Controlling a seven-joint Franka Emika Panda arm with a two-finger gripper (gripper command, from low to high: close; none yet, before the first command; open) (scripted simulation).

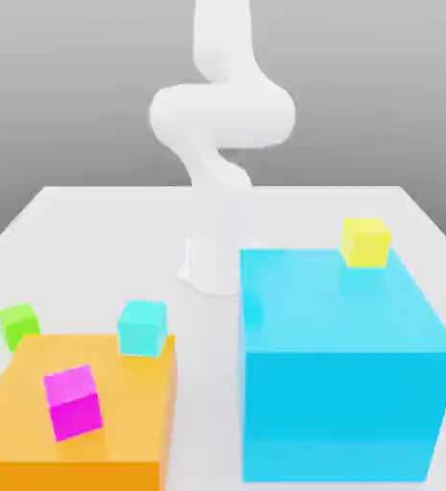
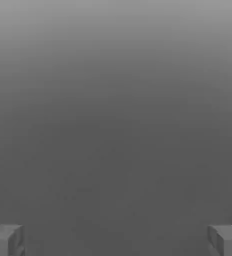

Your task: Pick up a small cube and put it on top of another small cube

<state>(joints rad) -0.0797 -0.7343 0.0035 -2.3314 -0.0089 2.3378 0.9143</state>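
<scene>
1. Grey fingertips (image 2: pixel 8 240) sit at the two lower corners of the hand view, far apart, so we read the gripper (image 2: pixel 116 241) as spread wide with nothing between its fingers.
2. Beyond the fingertips we see a plain grey backdrop (image 2: pixel 116 100), darker lower down.
3. In the exterior view we see the white arm (image 1: pixel 222 125) rising from its base (image 1: pixel 207 264) at the middle of the white table (image 1: pixel 92 221), curling up and out of the frame's top.
4. We find the green cube (image 1: pixel 16 325) on the table near the exterior view's left edge, just behind the far left corner of the orange block (image 1: pixel 82 432). It is upright and partly hidden by that block's top edge.
5. We see the cyan cube (image 1: pixel 143 329) at the orange block's far edge, toward its right corner; we cannot tell whether it rests on the block or just behind it.
6. We see the magenta cube (image 1: pixel 74 403) on top of the orange block, nearer the front, turned slightly.
7. The green cube is apart from both the cyan and magenta cubes.
8. On the exterior view's right stands a big blue block (image 1: pixel 346 384), taller than the orange one, with a gap of table between them.
9. We see a yellow cube (image 1: pixel 365 242) on the blue block's top, near its far right corner.
</scene>
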